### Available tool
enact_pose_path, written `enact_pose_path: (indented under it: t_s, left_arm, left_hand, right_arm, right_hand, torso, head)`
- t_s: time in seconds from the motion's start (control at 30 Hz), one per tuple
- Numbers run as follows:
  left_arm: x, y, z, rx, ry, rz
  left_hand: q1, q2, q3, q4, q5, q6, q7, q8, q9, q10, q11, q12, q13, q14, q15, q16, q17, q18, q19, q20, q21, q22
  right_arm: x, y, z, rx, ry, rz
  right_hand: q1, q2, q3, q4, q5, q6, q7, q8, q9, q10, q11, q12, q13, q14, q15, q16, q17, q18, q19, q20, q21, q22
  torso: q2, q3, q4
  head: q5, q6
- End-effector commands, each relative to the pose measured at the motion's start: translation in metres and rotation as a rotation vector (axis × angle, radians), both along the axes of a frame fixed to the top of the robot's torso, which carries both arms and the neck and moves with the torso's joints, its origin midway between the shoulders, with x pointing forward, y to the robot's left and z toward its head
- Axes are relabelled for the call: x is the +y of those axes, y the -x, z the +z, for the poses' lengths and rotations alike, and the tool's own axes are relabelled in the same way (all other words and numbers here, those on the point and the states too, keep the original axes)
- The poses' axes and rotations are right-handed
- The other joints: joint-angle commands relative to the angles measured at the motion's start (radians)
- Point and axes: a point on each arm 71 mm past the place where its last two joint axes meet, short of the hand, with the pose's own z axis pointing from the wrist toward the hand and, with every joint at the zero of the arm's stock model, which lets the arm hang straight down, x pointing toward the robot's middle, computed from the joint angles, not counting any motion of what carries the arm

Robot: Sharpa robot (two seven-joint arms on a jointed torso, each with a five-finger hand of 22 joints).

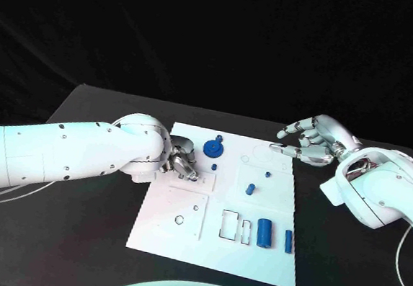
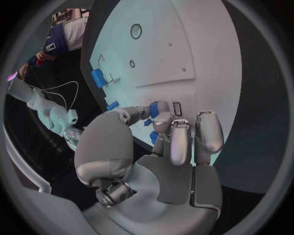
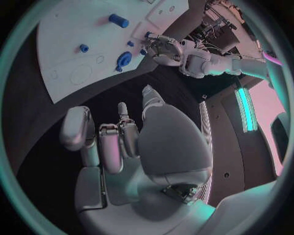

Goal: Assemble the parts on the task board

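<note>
the white board (image 1: 252,259) lay in the middle of the black table (image 1: 96,108). the left hand (image 1: 182,163) hovered over the board's left part, near its far edge, fingers curled down above the plate. in the left wrist view its fingertips (image 2: 160,110) pinched a small blue part (image 2: 154,109) above the board, so that hand was holding a part.

the right hand (image 1: 310,142) hovered over the table just off the board's far right corner, fingers apart and loosely bent, holding nothing; the right wrist view showed its fingers (image 3: 110,142) free above the dark table.

other blue parts lay on the board: a round gear-like piece (image 1: 213,148) near the far edge just right of the left hand, a small peg (image 1: 250,189) near the middle, a tiny piece (image 1: 266,173) just beyond it, a cylinder (image 1: 264,233) and a thin bar (image 1: 289,241) side by side at the near right. a rectangular cutout (image 1: 230,224) sat just left of the cylinder.
</note>
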Motion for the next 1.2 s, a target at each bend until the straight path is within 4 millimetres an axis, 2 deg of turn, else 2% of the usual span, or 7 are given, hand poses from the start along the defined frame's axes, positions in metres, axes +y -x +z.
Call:
enact_pose_path:
  t_s: [0.03,0.27,1.0,1.2]
  left_arm:
    - [-0.0033,0.0052,-0.0075,0.054,-0.008,-0.020]
    - [-0.0033,0.0043,-0.0081,0.058,-0.009,-0.019]
    - [-0.0029,0.0021,-0.0092,0.066,-0.016,-0.018]
    - [-0.0030,0.0016,-0.0094,0.067,-0.017,-0.019]
  left_hand:
    - [-0.015,0.004,0.129,-0.137,-0.008,0.005,-0.008,0.002,-0.001,0.008,-0.001,-0.003,0.001,0.052,-0.008,0.003,0.030,-0.016,0.003,0.000,-0.001,0.001]
    - [-0.042,0.012,0.090,-0.109,-0.012,0.012,-0.011,-0.003,-0.003,0.010,-0.002,-0.002,0.003,0.052,-0.010,0.003,0.030,-0.016,0.005,-0.001,-0.003,0.002]
    - [-0.060,0.018,0.053,-0.088,-0.018,0.020,-0.013,-0.007,-0.005,0.013,-0.004,0.002,0.009,0.052,-0.011,0.003,0.030,-0.017,0.007,-0.002,-0.004,0.004]
    - [-0.076,0.021,-0.005,-0.061,-0.019,0.029,-0.015,-0.014,-0.009,0.014,-0.004,0.004,0.013,0.052,-0.011,0.003,0.030,-0.017,0.009,-0.003,-0.005,0.005]
  right_arm:
    - [0.0006,0.0000,-0.0004,-0.001,0.009,0.003]
    - [0.0005,0.0000,-0.0005,-0.001,0.009,0.003]
    - [0.0001,0.0003,-0.0005,-0.001,0.009,0.002]
    - [-0.0001,0.0004,-0.0004,-0.001,0.009,0.002]
  right_hand:
    - [-0.001,0.008,-0.006,-0.002,0.004,0.001,-0.005,0.006,0.001,-0.005,-0.005,-0.006,0.075,0.061,-0.001,-0.004,0.053,0.012,-0.002,-0.002,-0.003,0.000]
    - [-0.004,0.009,-0.007,-0.002,0.004,0.001,-0.005,0.006,0.001,-0.005,-0.005,-0.006,0.075,0.061,-0.001,-0.004,0.052,0.012,-0.002,-0.002,-0.004,-0.001]
    - [-0.004,0.009,-0.007,-0.002,0.004,0.001,-0.005,0.006,0.001,-0.005,-0.005,-0.006,0.075,0.061,-0.001,-0.004,0.052,0.012,-0.002,-0.002,-0.004,-0.001]
    - [-0.007,0.010,-0.008,-0.002,0.004,0.001,-0.005,0.006,0.001,-0.005,-0.005,-0.007,0.074,0.061,-0.001,-0.005,0.051,0.012,-0.002,-0.002,-0.005,-0.001]
  torso:
    - [0.001,-0.0005,0.0001]
    - [0.001,-0.0012,0.0001]
    - [0.000,-0.0011,0.0001]
    - [0.001,-0.0013,-0.0002]
  head:
    - [0.001,-0.001]
    - [0.000,-0.002]
    - [-0.001,-0.003]
    - [-0.002,-0.004]
